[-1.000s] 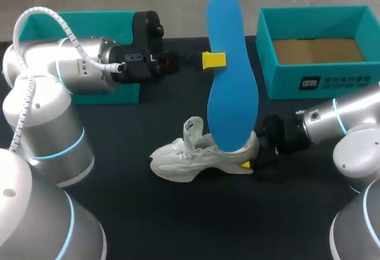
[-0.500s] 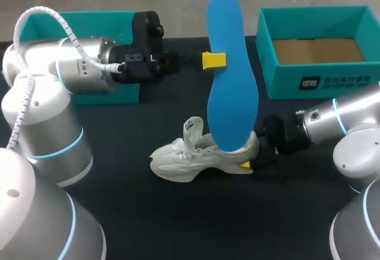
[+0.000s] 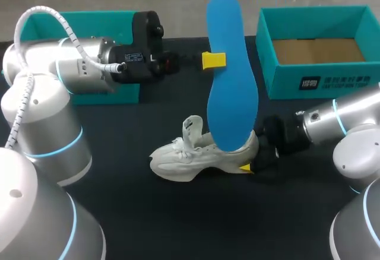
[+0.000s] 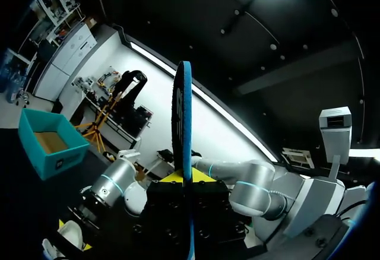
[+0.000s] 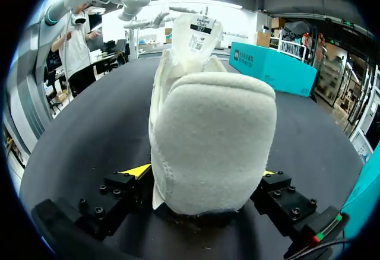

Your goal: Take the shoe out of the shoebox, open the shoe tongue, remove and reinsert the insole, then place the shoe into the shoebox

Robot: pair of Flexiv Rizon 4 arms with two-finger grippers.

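A: Which way is the shoe [image 3: 199,156] pointing?

B: It is sitting sole-down near the middle of the table [image 3: 178,224], its long axis running left to right. The toe is pointing to my left, the heel to my right, and the tongue [image 3: 191,127] is standing up.

A: And the insole [image 3: 230,82]?

B: It is standing on end over the shoe's heel half, its long axis nearly upright, the broader end down. Whether that end is touching the shoe, I cannot tell.

A: What is lying around them?

B: The table is showing a plain black top. The shoebox [image 3: 320,82] is sitting open at the far right, well apart from the shoe, its brown floor showing. A teal box [image 3: 89,19] is sitting at the far left, behind the left arm [image 3: 71,70].

A: How are the arms standing?

B: The left arm is coming in level from the left, above the table, its fingers pointing right. The left gripper [image 3: 214,60] is clamping the insole in its upper half, one finger on each face. The right arm [image 3: 338,123] is lying low over the table, coming in from the right. The right gripper [image 3: 248,164] is squeezing the shoe's heel, a yellow tip pressing on each side of it.
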